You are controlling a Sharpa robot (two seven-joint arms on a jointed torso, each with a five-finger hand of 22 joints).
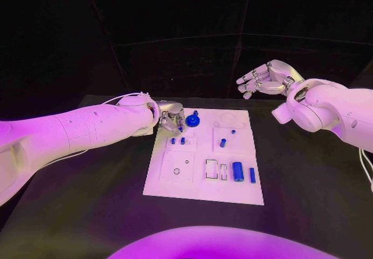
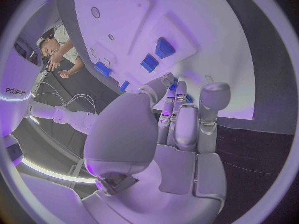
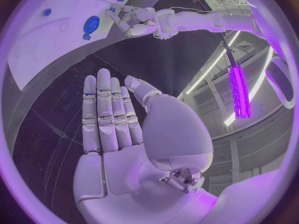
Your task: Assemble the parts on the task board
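The white task board (image 1: 204, 186) lies in the middle of the black table. A round blue knob part (image 1: 193, 120) sits near its far edge. Two small blue pieces (image 1: 178, 141), a blue peg (image 1: 223, 143) and a blue cylinder (image 1: 237, 171) also stand on it. My left hand (image 1: 171, 120) hovers over the board's far left corner, just left of the knob, fingers pointing down. In the left wrist view its other fingers (image 2: 181, 119) are bent and two reach to the thumb tip, with blue showing past their tips; I see a small blue piece gripped between thumb and fingertips. My right hand (image 1: 264, 78) is raised beyond the far right corner, fingers close together and empty.
Bare black table (image 1: 85, 205) surrounds the board on every side. The board (image 2: 206, 30) also carries empty rectangular slots (image 1: 211, 168) and a round recess (image 1: 176, 171). A thin blue pin (image 1: 251, 175) lies beside the cylinder.
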